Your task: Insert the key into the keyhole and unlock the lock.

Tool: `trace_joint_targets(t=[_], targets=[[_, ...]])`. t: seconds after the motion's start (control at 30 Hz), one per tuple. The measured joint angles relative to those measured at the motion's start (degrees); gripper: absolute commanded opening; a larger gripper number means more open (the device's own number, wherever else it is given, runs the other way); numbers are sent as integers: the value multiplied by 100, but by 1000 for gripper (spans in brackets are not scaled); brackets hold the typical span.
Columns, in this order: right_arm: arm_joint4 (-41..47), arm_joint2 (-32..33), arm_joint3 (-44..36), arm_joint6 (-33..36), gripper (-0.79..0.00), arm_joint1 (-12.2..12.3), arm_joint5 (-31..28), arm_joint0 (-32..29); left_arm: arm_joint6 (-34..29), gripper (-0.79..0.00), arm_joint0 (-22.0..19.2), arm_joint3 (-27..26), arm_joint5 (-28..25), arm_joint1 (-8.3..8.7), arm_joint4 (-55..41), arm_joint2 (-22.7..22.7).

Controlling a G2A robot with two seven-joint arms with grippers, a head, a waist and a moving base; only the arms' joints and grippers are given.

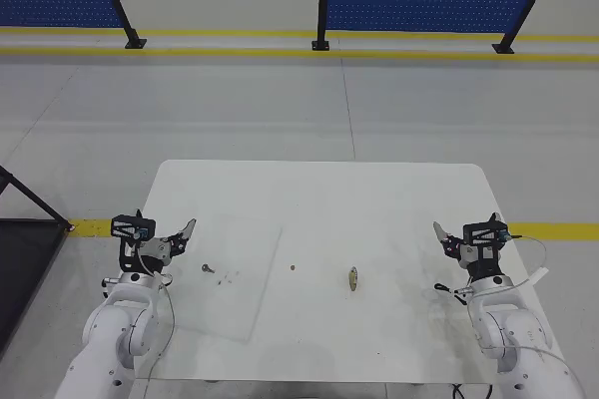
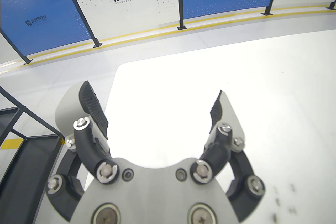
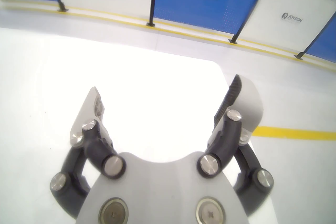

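Silver left pincer (image 2: 153, 93) sits far left of the lock (image 1: 353, 278), spread apart, holding nothing. Closer to the lock lies the tiny key (image 1: 208, 267), I think: light, hard, slippery, flat on the table (image 1: 379, 199). Pinch its wide end. Right pincer (image 3: 164, 86), far right of the lock, is apart too.

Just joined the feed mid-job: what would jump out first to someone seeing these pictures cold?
The left pincer and the right pincer, both open and empty, sit at opposite side edges of the white table. Between them lie two tiny things, well apart: a small grey piece, probably the key, close to the left arm, and a brass-coloured one, probably the lock, nearer the middle.
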Motion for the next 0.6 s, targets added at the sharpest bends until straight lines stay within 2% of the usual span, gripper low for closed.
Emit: trace_joint_targets(t=[0.47,0.6], targets=[[0,0,0,0,0,0,0,0,-37,0,-16,-26,-3,2,48,-3],[0,0,0,0,0,0,0,0,-703,0,-149,-277,-263,11,-72,-17]])
